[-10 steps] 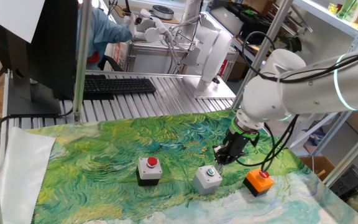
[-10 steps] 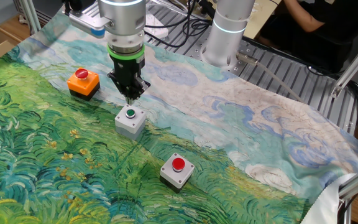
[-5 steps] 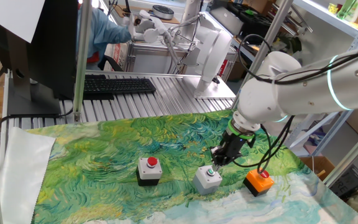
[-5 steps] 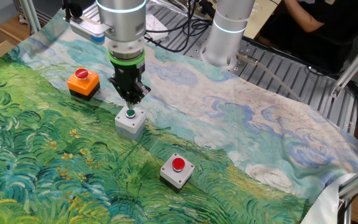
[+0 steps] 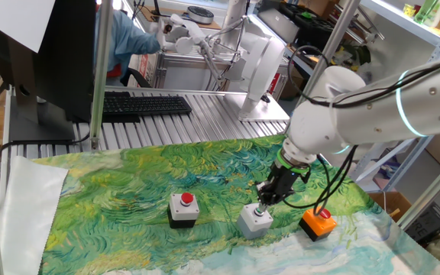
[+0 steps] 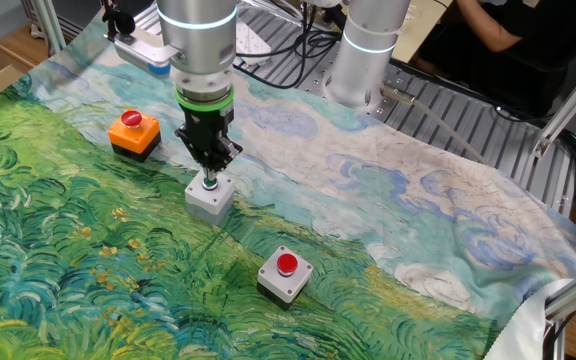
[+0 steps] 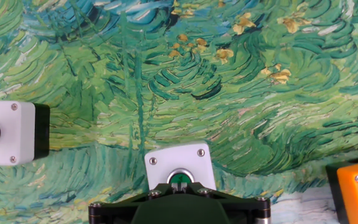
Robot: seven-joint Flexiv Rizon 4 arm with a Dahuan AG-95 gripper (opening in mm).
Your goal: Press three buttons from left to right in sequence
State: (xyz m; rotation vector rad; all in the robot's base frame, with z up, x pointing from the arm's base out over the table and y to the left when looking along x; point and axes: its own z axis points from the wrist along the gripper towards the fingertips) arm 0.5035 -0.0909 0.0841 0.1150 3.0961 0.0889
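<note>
Three button boxes stand in a row on the painted cloth. The black-and-white box (image 5: 183,211) carries a red button (image 6: 286,264). At the middle, the grey box (image 5: 253,222) carries the green button (image 7: 180,178). The orange box (image 5: 318,223) with a red button (image 6: 134,119) stands at the other end. My gripper (image 6: 209,177) points straight down, shut, with its fingertips together on the green button. In the hand view the gripper (image 7: 180,185) covers the button's near half, with the grey box (image 7: 179,163) just ahead of it.
The green landscape cloth (image 5: 128,191) covers the table. A keyboard (image 5: 145,105) and a monitor (image 5: 48,53) stand behind it on the slatted metal top. The arm's base (image 6: 368,50) rises at the table's far side. A person (image 5: 128,34) sits behind.
The gripper has come down and a little toward the grey box, from just above and beside the green button to resting on it. The boxes have not moved.
</note>
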